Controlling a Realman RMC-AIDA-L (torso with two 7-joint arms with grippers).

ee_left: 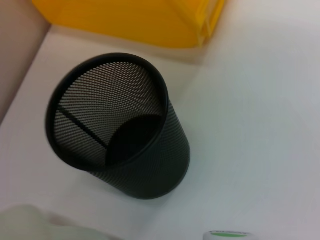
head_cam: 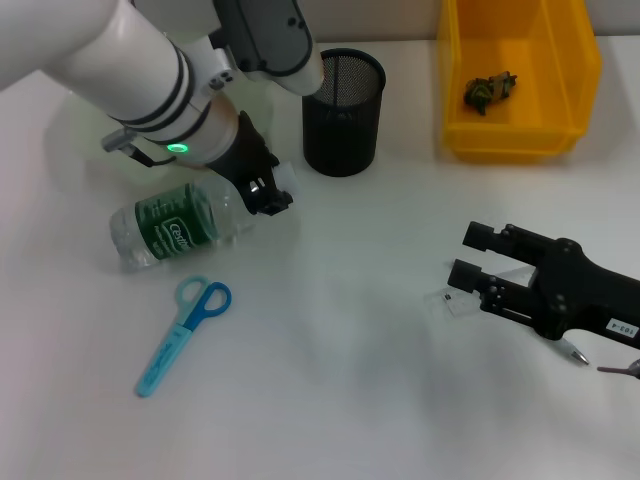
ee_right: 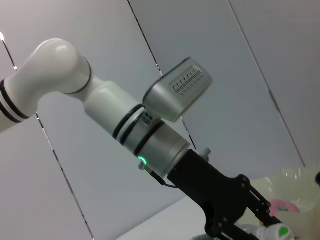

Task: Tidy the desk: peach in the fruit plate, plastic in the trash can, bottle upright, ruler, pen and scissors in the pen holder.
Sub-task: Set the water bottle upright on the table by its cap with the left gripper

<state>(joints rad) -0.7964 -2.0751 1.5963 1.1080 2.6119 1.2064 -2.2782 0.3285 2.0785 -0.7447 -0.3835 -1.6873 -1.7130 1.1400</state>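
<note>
A clear bottle with a green label lies on its side at the left. My left gripper is down at its neck, by the white cap; the cap also shows in the left wrist view. Blue scissors lie flat in front of the bottle. The black mesh pen holder stands upright behind, and its inside looks empty in the left wrist view. My right gripper is open, well above a clear ruler. A pen pokes out under that arm. The peach sits on a pale plate.
A yellow bin stands at the back right with a dark crumpled piece inside. The left arm hides most of the back left of the table in the head view. White table surface lies between the scissors and the right gripper.
</note>
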